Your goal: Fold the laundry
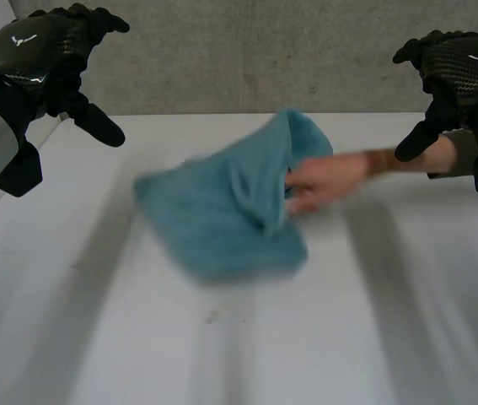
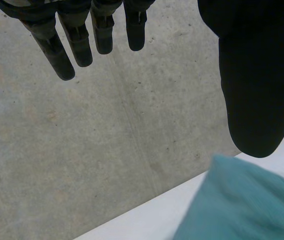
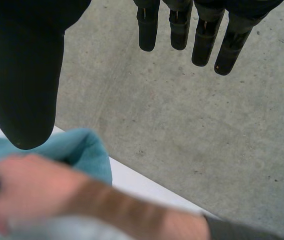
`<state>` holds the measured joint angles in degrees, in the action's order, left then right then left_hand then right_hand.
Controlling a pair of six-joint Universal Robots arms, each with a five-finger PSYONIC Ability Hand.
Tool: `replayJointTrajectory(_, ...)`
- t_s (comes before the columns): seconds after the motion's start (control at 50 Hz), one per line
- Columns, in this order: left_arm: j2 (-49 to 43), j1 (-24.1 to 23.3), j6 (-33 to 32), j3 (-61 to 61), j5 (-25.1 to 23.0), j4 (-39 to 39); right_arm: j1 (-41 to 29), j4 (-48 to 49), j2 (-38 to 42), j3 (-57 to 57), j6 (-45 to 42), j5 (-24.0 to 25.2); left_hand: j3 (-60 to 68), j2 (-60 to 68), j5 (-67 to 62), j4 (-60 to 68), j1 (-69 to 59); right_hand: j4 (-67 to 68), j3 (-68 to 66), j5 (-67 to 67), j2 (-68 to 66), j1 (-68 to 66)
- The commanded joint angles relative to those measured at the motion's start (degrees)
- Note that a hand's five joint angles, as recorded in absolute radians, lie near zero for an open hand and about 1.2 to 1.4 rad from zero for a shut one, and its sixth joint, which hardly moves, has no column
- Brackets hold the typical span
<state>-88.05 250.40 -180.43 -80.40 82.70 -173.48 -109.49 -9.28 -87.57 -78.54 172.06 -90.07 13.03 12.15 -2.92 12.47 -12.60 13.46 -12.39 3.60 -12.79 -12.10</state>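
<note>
A blue-green towel (image 1: 213,211) lies in the middle of the white table (image 1: 348,337). It is rumpled, and its far right part is bunched up higher than the rest. A person's hand (image 1: 323,181) reaches in from the right and touches the towel at that bunched-up side. It is too blurry to see if it grips the cloth.

The robot's left hand (image 1: 45,59) is held up in the air over the far left of the table, well apart from the towel. Its fingers (image 2: 56,50) are straight and spread away from the thumb (image 2: 252,90), and it holds nothing.

The right hand (image 1: 458,72) is held up in the air at the far right, above the person's forearm (image 1: 407,160). Its fingers (image 3: 202,40) are straight too, and it holds nothing. A grey wall (image 1: 247,59) stands behind the table.
</note>
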Motion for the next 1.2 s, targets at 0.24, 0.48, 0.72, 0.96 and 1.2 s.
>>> replayJointTrajectory(0.24,-1.24,0.00,-0.09,-0.02,0.09,-0.72,-0.29,1.20,0.03,-0.74,-0.41,1.22,-2.32,-1.44,2.20,-1.75,1.89,-3.46,2.39,-3.60,2.79,2.10)
replayJointTrajectory(0.48,-5.64,-1.93,1.48,-2.13,0.79,-0.55,-0.73,0.49,4.94,-1.18,-7.17,7.46,-0.13,0.75,0.02,0.43,-0.30,-3.46,2.39,-3.60,2.79,2.10)
replayJointTrajectory(0.72,-21.27,-15.72,9.40,-1.87,10.02,-3.71,0.06,1.19,9.25,0.05,-14.74,5.88,1.72,2.60,-1.84,2.29,-2.15,-3.46,2.39,-3.60,2.79,2.10)
replayJointTrajectory(0.96,-40.78,-22.23,9.22,6.30,10.72,-12.94,1.37,1.11,14.35,1.37,-14.74,5.61,3.57,4.45,-3.69,4.14,-4.00,-3.46,2.39,-3.60,2.79,2.10)
replayJointTrajectory(1.2,-49.14,-22.32,7.91,12.11,10.55,-13.38,2.08,1.11,15.23,1.63,-14.74,5.70,11.82,12.69,-11.93,12.38,-12.25,-3.46,2.39,-3.60,2.79,2.10)
